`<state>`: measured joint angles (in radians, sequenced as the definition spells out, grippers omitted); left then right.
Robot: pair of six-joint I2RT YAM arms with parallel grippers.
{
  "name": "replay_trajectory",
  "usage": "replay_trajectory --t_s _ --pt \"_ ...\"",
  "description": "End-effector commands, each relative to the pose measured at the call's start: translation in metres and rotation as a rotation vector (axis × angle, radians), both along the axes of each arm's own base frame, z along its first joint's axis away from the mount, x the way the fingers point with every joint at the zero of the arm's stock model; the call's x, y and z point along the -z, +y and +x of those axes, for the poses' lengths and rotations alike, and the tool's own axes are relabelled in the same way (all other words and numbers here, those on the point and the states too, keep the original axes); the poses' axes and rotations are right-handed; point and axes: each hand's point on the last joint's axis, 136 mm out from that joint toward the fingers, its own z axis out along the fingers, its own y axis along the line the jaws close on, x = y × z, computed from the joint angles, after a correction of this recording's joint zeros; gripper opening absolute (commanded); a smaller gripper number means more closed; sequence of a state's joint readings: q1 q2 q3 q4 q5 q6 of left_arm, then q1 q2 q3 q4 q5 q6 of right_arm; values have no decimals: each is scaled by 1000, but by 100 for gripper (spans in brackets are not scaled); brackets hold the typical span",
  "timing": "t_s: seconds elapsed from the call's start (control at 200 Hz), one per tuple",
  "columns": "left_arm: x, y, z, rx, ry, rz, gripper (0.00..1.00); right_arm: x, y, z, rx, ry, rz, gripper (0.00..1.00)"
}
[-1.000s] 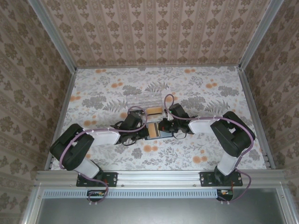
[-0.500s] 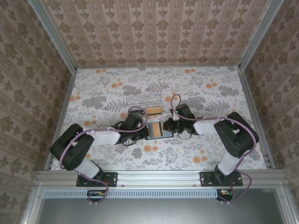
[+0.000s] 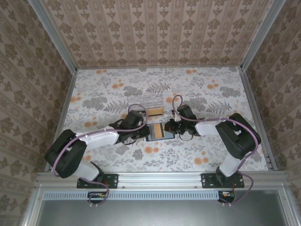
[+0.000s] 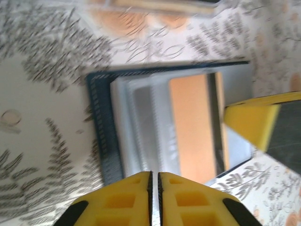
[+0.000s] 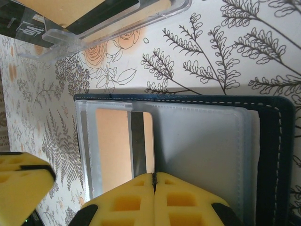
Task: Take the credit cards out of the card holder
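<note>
Logging position: where is the card holder point(image 3: 153, 133) found?
— It is laid open on the floral table point(image 3: 211, 94), mid-table, just in front of the clear plastic box point(image 3: 146, 101). An orange-tan credit card point(image 4: 193, 127) is seen tucked in its clear sleeve.
How are the jaws recorded?
— The left gripper point(image 4: 154, 181) is seen pressed shut at one edge of the holder, and the right gripper point(image 5: 154, 183) pressed shut at the opposite edge. Whether a sleeve is pinched cannot be told.
</note>
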<state>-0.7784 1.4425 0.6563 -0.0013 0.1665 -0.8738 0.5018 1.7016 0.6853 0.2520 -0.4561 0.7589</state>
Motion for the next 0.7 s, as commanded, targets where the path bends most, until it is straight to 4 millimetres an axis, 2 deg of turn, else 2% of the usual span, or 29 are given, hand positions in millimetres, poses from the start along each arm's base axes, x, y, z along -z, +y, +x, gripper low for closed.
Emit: replay_trajectory --t_s 0.0,0.12,0.245,0.48,0.695 --pt "-13 -13 3 51 -42 -6 10 6 0 -9 -22 22 -2 0" --pt "-6 -25 4 72 -23 -16 4 6 0 -9 -23 23 -1 0" --pt "3 -31 5 79 -5 -11 2 6 1 -10 -25 24 -2 0" --pt "30 -23 1 56 50 43 0 3 4 -9 -31 22 14 10" --pt "40 -21 -5 53 78 55 0 0 10 -9 -43 24 53 18"
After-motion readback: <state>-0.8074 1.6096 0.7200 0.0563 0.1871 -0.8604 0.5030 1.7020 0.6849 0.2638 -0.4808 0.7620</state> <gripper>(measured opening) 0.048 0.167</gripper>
